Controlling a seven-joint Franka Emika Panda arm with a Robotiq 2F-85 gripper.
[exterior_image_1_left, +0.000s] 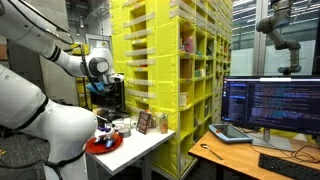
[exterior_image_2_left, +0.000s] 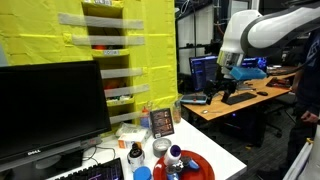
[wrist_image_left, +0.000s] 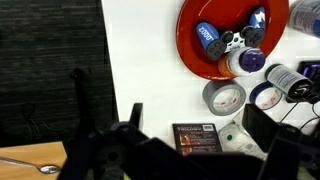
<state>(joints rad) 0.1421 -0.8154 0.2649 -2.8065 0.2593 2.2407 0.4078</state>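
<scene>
My gripper (wrist_image_left: 196, 112) is open and empty, hanging well above a white table (wrist_image_left: 140, 60). Straight below, between the fingers, stands a small dark box (wrist_image_left: 196, 136) with a white and green packet (wrist_image_left: 236, 130) beside it. A grey tape roll (wrist_image_left: 225, 97) and a blue tape roll (wrist_image_left: 267, 95) lie near them. A red plate (wrist_image_left: 192, 45) holds a blue and white game controller and a pill bottle. The gripper (exterior_image_1_left: 98, 88) (exterior_image_2_left: 228, 78) shows in both exterior views, raised above the table, with the plate (exterior_image_1_left: 103, 145) (exterior_image_2_left: 203, 166) and box (exterior_image_1_left: 145, 122) (exterior_image_2_left: 161, 123) below.
Tall yellow shelving (exterior_image_1_left: 170, 70) (exterior_image_2_left: 120, 60) stands behind the table. A black monitor (exterior_image_2_left: 50, 110) is next to the table. A wooden desk (exterior_image_1_left: 240, 158) carries a lit monitor (exterior_image_1_left: 270, 103), a keyboard and a tablet. A spoon (wrist_image_left: 30, 165) lies on a wooden surface.
</scene>
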